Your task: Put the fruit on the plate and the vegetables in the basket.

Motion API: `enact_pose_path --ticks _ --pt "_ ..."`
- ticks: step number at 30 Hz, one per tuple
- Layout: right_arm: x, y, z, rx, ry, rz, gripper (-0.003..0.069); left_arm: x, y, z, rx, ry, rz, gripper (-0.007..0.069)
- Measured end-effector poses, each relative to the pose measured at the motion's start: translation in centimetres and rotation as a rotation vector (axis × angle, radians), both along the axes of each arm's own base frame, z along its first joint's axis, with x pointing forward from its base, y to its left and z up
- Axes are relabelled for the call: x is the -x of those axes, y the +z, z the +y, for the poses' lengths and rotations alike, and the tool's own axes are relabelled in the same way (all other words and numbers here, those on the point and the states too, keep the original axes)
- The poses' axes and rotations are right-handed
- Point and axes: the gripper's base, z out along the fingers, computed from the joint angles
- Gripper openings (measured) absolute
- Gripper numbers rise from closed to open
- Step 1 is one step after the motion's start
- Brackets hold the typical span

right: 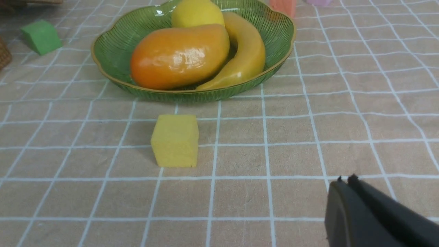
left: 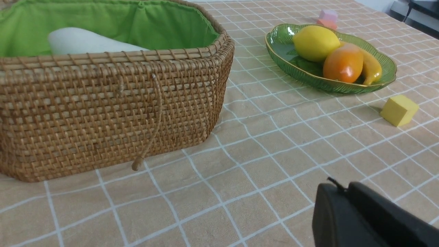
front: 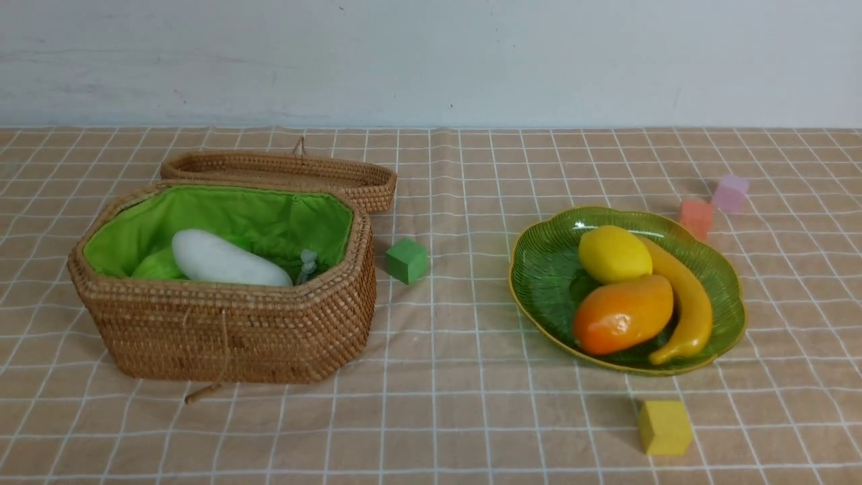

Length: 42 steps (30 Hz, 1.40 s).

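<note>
Fruit on green plate [front: 539, 283]: lemon [front: 614, 254], mango [front: 623, 314], banana [front: 687, 303] touching. White radish [front: 225, 259] inside lined basket [front: 229, 330], lid [front: 283, 172] behind. Left gripper [left: 337, 188] pressed together, empty, basket ahead of fingertips. Right gripper [right: 346, 181] pressed together, empty; yellow cube [right: 175, 140] between fingertips and plate, well apart from both.

Basket left, plate right, on the checked cloth.
The woven rattan basket [front: 229, 323] holds the white radish [front: 225, 261]; its lid [front: 283, 172] lies behind. The green glass plate [front: 539, 283] carries lemon [front: 613, 254], mango [front: 623, 314], banana [front: 690, 303].
</note>
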Motion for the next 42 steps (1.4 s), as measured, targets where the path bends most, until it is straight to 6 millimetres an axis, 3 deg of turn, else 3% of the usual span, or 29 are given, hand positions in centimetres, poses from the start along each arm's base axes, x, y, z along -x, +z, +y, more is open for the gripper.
enact_pose_path --ticks 21,24,26,29,34,35,42 --pt "0.0 0.0 0.0 -0.001 0.000 0.000 -0.0006 0.0 -0.1 0.0 -0.011 0.005 -0.005 0.0060" --pt "0.0 0.0 0.0 -0.001 0.000 0.000 -0.0004 -0.1 0.0 0.2 0.008 0.049 -0.016 0.0045" --pt "0.0 0.0 0.0 -0.001 0.000 0.000 -0.0003 0.1 0.4 0.4 0.071 0.135 -0.042 -0.0009" --pt "0.0 0.0 0.0 0.003 0.001 0.000 -0.0002 0.1 0.6 0.6 0.100 0.225 -0.058 -0.0013" --pt "0.0 0.0 0.0 0.003 0.002 0.000 0.0001 -0.3 -0.6 0.8 0.089 0.394 -0.091 -0.0013" --pt "0.0 0.0 0.0 0.003 0.002 0.000 0.0003 -0.6 -1.7 0.8 0.071 0.435 -0.078 -0.0013" --pt "0.0 0.0 0.0 0.003 0.002 0.000 0.0005 -0.6 -5.2 0.8 0.130 0.473 0.143 -0.0013"
